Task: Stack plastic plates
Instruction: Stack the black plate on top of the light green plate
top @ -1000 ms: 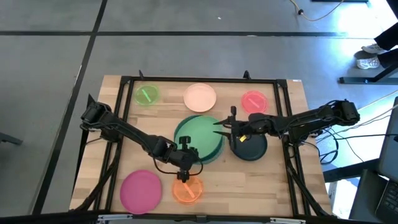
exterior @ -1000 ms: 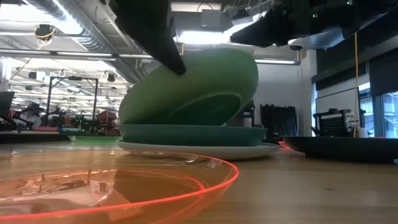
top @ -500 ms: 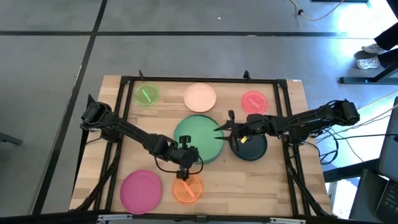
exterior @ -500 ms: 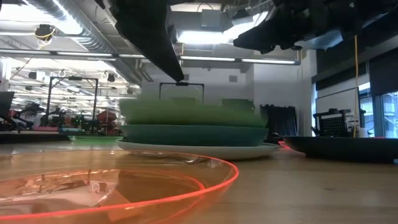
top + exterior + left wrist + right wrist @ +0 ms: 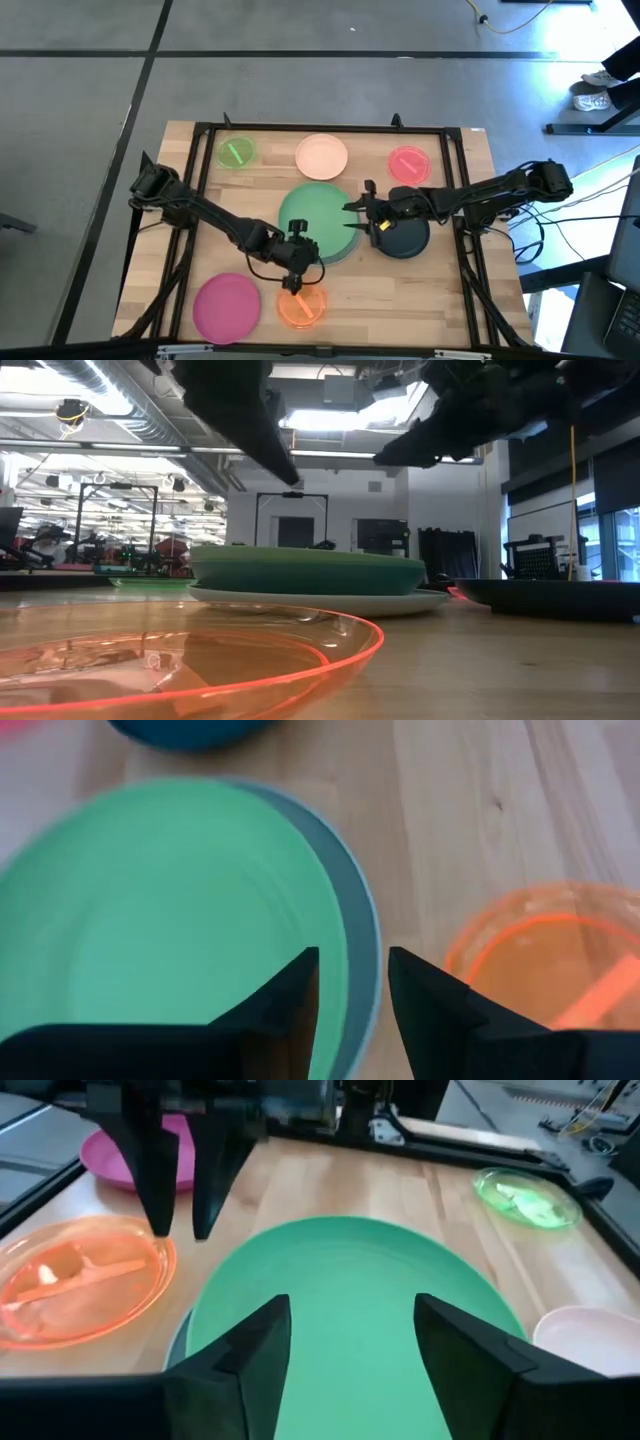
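Observation:
The green plate (image 5: pixel 318 215) lies flat on top of a teal plate (image 5: pixel 310 580) and a wider pale blue-grey plate (image 5: pixel 320 600) at the table's middle. My left gripper (image 5: pixel 352 982) stands open above the green plate's near rim, its fingertips clear of it in the low view (image 5: pixel 288 478). My right gripper (image 5: pixel 350 1315) is partly open above the stack's right side (image 5: pixel 357 200) and holds nothing.
A black plate (image 5: pixel 402 238) lies right of the stack. The translucent orange plate (image 5: pixel 300 306) and the magenta plate (image 5: pixel 227 305) are near the front edge. Along the far edge lie a lime green (image 5: pixel 235 152), a peach (image 5: pixel 322 156) and a pink-red plate (image 5: pixel 407 163).
My left gripper has opened and let go of the green plate's near rim. The plate, which stood tilted with its near rim raised, has dropped flat onto the teal plate.

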You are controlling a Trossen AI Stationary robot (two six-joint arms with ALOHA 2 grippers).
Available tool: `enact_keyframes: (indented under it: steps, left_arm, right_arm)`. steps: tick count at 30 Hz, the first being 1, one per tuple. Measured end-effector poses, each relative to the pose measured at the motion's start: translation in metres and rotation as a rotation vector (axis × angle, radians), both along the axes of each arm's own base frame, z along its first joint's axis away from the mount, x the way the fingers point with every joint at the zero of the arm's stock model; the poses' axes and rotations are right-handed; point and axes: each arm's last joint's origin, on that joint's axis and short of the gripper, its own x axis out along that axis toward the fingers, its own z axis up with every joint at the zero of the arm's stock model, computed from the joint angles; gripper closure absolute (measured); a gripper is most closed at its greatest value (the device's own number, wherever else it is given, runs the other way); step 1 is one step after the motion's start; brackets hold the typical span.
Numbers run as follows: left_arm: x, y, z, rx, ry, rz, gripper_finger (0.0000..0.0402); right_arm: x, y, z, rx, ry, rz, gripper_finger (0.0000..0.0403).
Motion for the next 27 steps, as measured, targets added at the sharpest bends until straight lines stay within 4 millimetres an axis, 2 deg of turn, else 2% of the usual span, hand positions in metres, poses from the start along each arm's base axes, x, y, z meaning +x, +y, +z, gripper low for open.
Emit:
enact_keyframes:
  steps: [8,14,21,27]
  left_arm:
    - [0.0,-0.009,-0.001,0.08,-0.068,-0.104,0.0285]
    - [-0.023,0.004,-0.016,0.038,-0.19,-0.146,0.0285]
    - [-0.063,0.02,-0.015,-0.055,-0.447,-0.134,0.0285]
    - [-0.087,0.019,-0.031,-0.13,-0.611,-0.157,0.0285]
  right_arm:
    - [-0.015,-0.001,-0.003,0.106,0.154,-0.048,0.0196]
    - [-0.027,0.004,0.007,0.16,0.384,-0.086,0.0199]
    - [-0.031,0.037,0.034,0.204,0.466,-0.084,0.0199]
    - [-0.041,0.064,0.029,0.284,0.56,-0.096,0.0199]
